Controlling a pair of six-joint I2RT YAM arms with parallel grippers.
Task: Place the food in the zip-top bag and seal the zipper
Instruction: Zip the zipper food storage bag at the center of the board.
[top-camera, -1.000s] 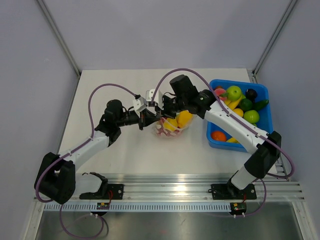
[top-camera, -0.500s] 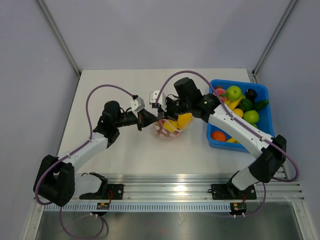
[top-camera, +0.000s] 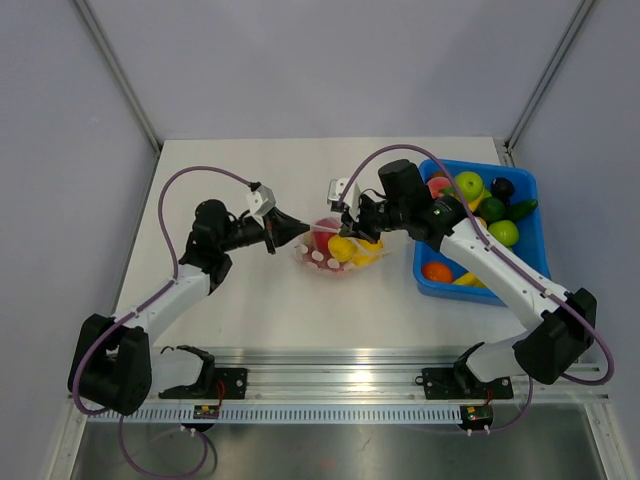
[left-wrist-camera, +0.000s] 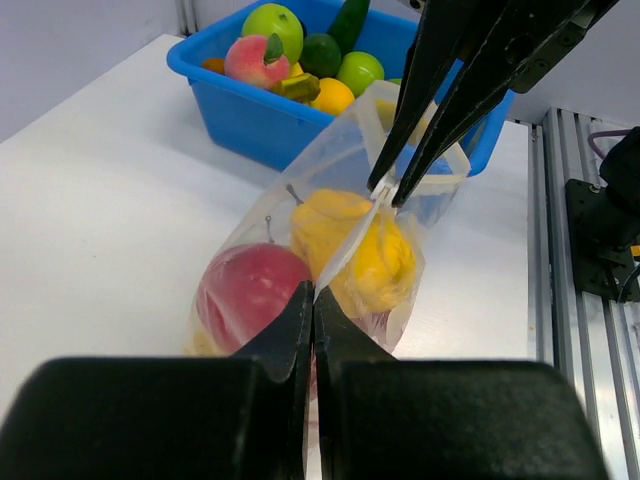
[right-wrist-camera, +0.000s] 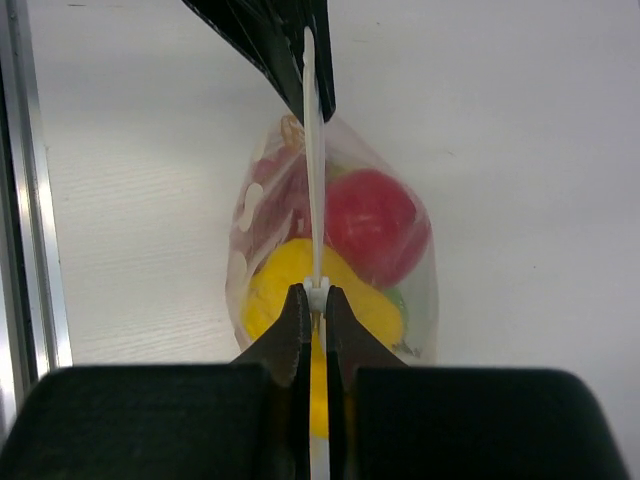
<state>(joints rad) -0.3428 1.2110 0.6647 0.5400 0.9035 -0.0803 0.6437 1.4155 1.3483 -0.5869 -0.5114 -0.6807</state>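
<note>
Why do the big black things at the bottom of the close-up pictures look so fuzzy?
Left wrist view: the left tool sits too near the lens, so it blurs; the zip-top bag beyond is sharp. Right wrist view: the right tool blurs likewise, the zipper it pinches is crisper. Top external view: even light, glare on the metal rail.

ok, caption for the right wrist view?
Right gripper pinches the zipper partway along and left gripper pinches one end of it; zip-top bag holds red fruit and yellow fruit.
</note>
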